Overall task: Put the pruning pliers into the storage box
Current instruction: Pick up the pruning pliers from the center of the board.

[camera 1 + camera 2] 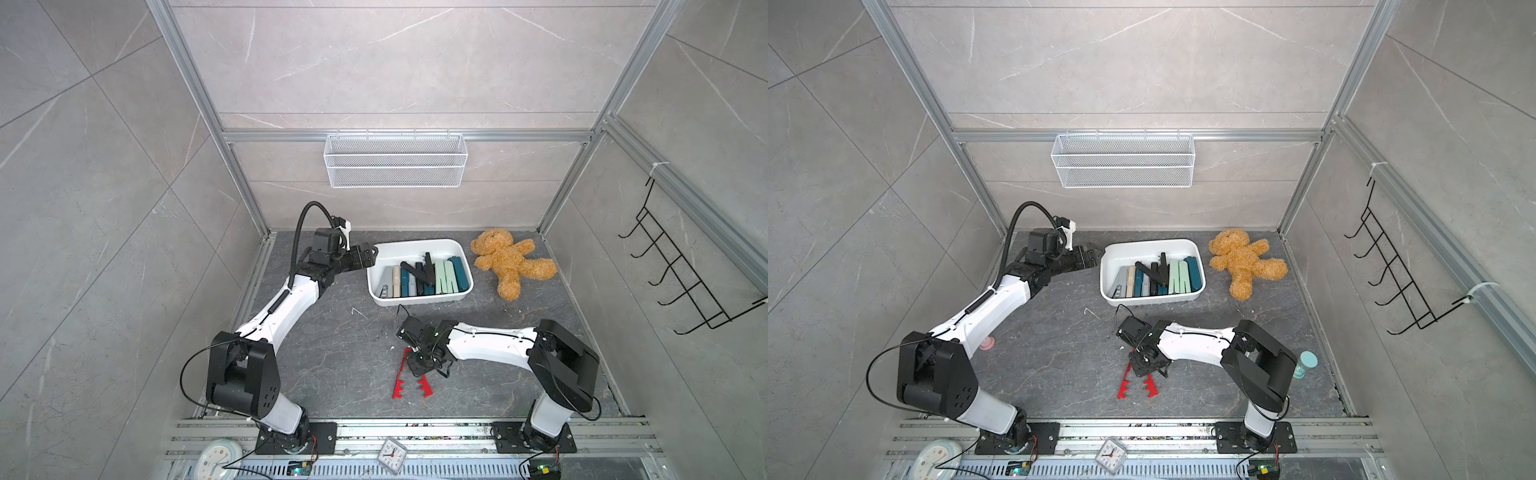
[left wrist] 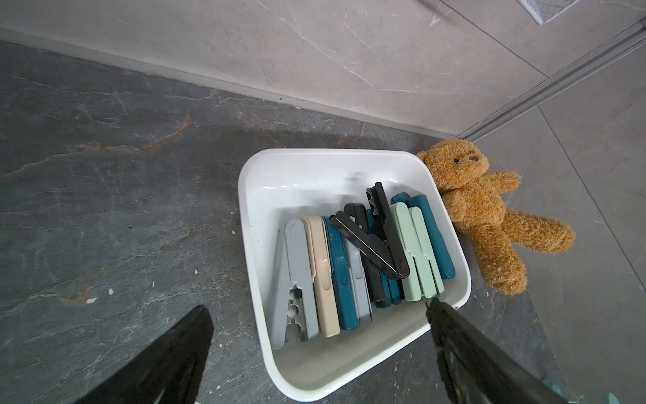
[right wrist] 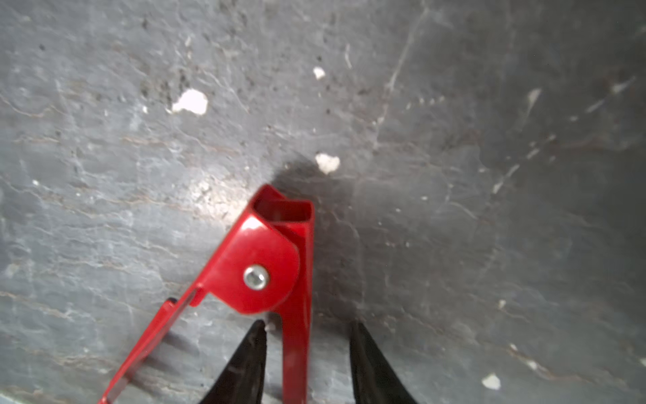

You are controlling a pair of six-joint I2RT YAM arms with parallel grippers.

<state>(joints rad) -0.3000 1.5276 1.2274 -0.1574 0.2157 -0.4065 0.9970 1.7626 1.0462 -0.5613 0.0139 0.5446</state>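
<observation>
**RED PLIERS ON TABLETOP; OTHERS IN BOX**

1. Red pliers (image 1: 400,380) (image 1: 1124,382) (image 3: 258,259). Toothed, with two arms spread in a V. They lie flat on the dark stone tabletop (image 1: 332,353), directly under the right gripper. The riveted hinge sits on the box side of the fingertips. The toothed ends stick out on the other side, toward the arm bases.

2. Right gripper (image 1: 417,365) (image 1: 1142,365) (image 3: 307,323). Points down with the jaws narrow but not closed. The fingers straddle one arm of the red pliers just below the hinge. One finger lies close to that arm, and a gap shows at the other. The second arm lies outside the fingers.

3. Storage box (image 1: 415,242) (image 1: 1142,243) (image 2: 297,182). A white tub, well beyond the right gripper toward the back wall. One short end is just beside the left gripper.

4. Left gripper (image 1: 370,255) (image 1: 1092,255) (image 2: 316,306). Jaws are wide with nothing between them. It hangs at the box's end, angled toward it.

5. Stored pliers (image 1: 424,276) (image 2: 321,273). A row in grey, beige, dark teal and mint green, packed along the box side nearest the right gripper. A black pair (image 2: 370,245), open in a V, lies across them.

6. Teddy bear (image 1: 511,262) (image 2: 472,196). Brown, lying at the box end farthest from the left gripper. It does not touch the box.

7. Wire mesh basket (image 1: 395,160). Hangs on the back wall, well apart from both grippers.
</observation>
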